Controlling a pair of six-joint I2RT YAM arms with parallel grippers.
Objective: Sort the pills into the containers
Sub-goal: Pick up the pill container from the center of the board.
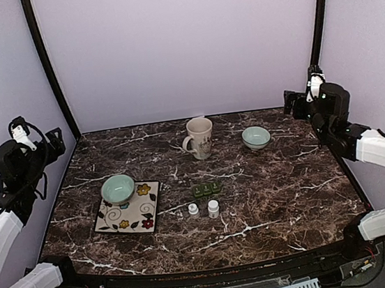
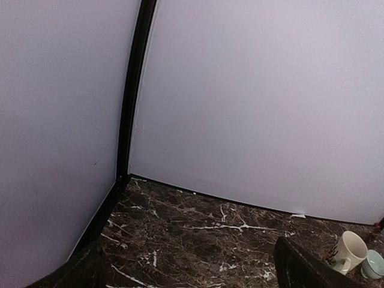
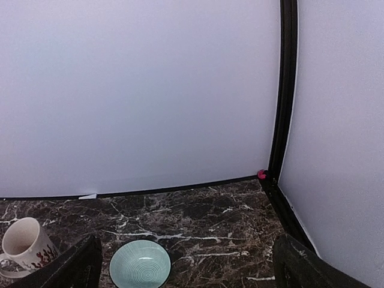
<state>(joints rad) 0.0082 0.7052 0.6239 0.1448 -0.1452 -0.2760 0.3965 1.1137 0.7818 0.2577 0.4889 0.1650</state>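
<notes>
**A:** Anyone else nervous about this one? Both arms are moving up high, the left pincer (image 2: 189, 246) over the far-left corner of the surface (image 1: 289, 188) and the right pincer (image 3: 187, 239) over the far-right corner. Both are spread wide and holding nothing.

**B:** Yeah, and the pill box (image 1: 206, 188) sits around the middle, a bit toward the near edge, with two white bottles (image 1: 193, 210) just in front of it. Tight little cluster.

**A:** That's my worry. With fingers that wide, reaching for one bottle could easily knock the other over or shove the box.

**B:** The box looks light too, so I'd guess it slides if a lid gets pushed with nothing pinning it down. I can't even tell if the lids are open from up here.

**A:** I can't see any loose pills either, so presumably they're in the bottles. Tip one too fast and they'd scatter on that busy marble. Good luck spotting them.

**B:** The mug (image 1: 199, 137) is just behind the box, so an elbow could clip it as well.
</notes>
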